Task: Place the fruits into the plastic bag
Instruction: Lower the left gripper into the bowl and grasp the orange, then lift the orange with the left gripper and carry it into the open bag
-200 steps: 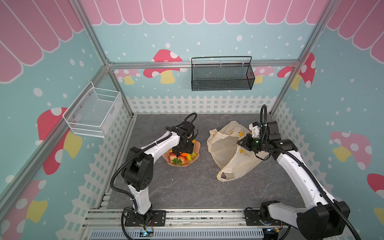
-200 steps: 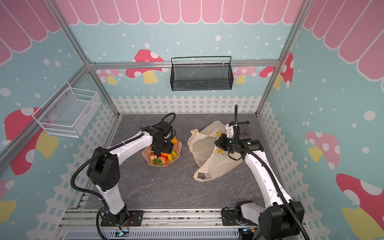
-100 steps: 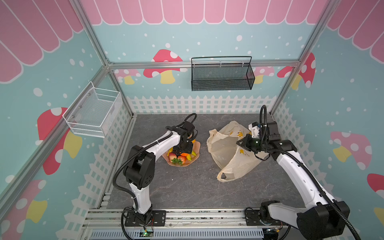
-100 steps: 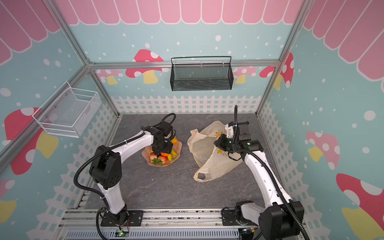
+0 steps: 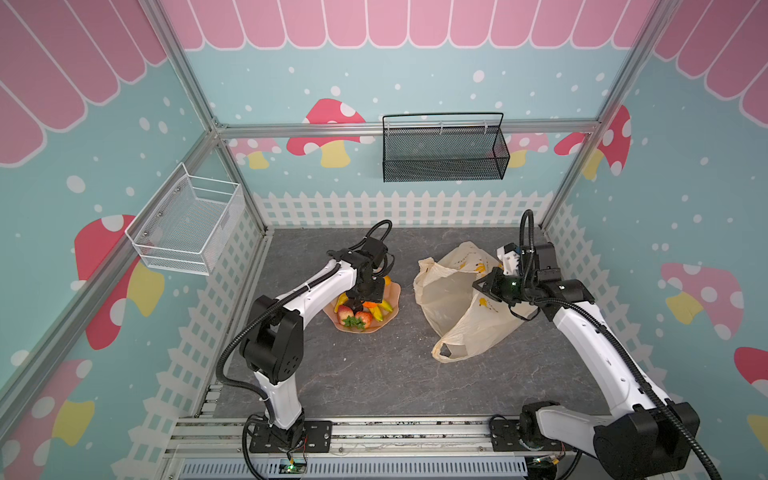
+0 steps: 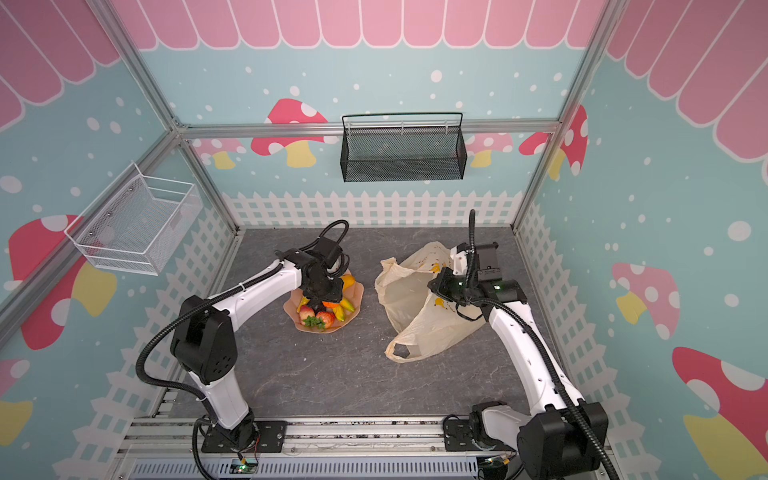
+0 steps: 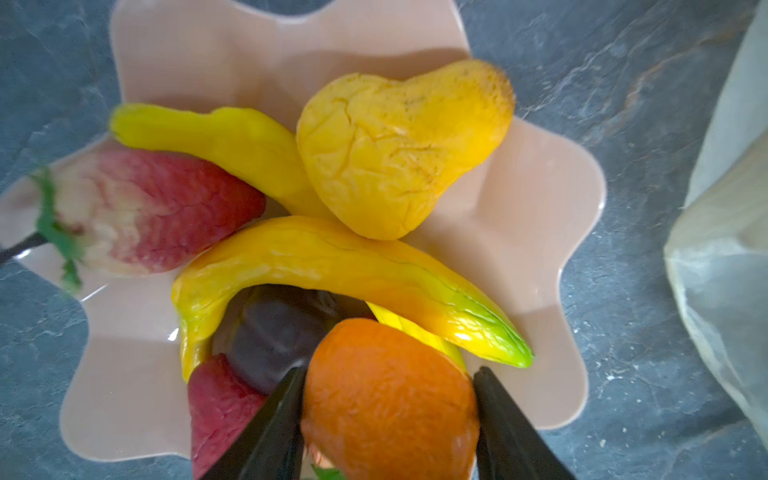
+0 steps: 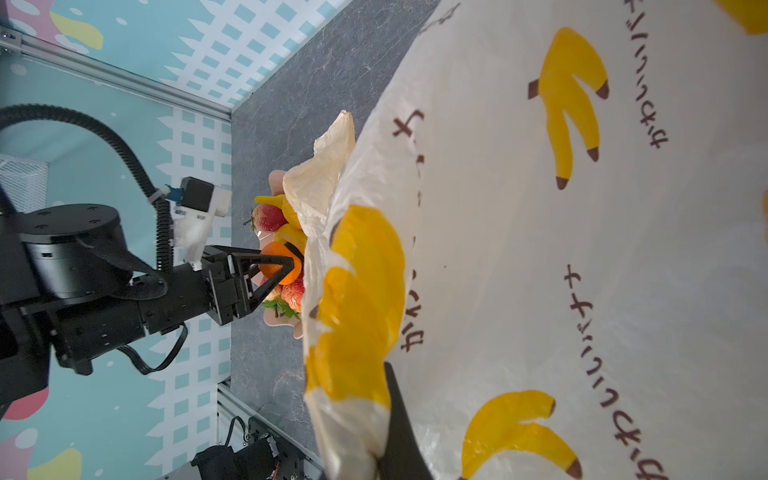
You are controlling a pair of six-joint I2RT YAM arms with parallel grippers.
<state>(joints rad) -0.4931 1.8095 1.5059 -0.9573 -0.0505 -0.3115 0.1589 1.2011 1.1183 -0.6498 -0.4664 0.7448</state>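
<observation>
Bimanual fruit-bagging, at the pick-up of a fruit. The peach-pink wavy-edged dish [image 7: 519, 232] stands on the grey tabletop [image 5: 374, 374] and holds all the fruits in view: a pear [image 7: 399, 149], bananas [image 7: 332, 257], strawberries [image 7: 158, 208], a dark piece [image 7: 278, 328] and the orange [image 7: 386, 415]. The orange lies uppermost at one side of the heap, which probably makes it the easiest to reach.

The left gripper [image 7: 390, 370] reaches down into the dish. Its fingers [image 7: 270, 432] stand apart, one on each side of the orange, at its skin. They already pinch it, and the orange is starting to rise from its neighbours.

The plastic bag [image 5: 449, 291] lies on the tabletop beside the dish, apart from it, with its mouth turned toward the fruit. The right gripper [image 5: 480, 287] is closed on the bag's upper rim. It holds that rim raised off the tabletop, so the thin film cannot sag and the mouth gapes. One loop handle [image 5: 446, 353] trails on the tabletop nearer the arm bases. No fruit shows inside the bag.

Judgement: the bagging has scarcely begun. The next move calls for a lift clear of the bananas. A short carry across the gap to the held-open mouth would follow.
</observation>
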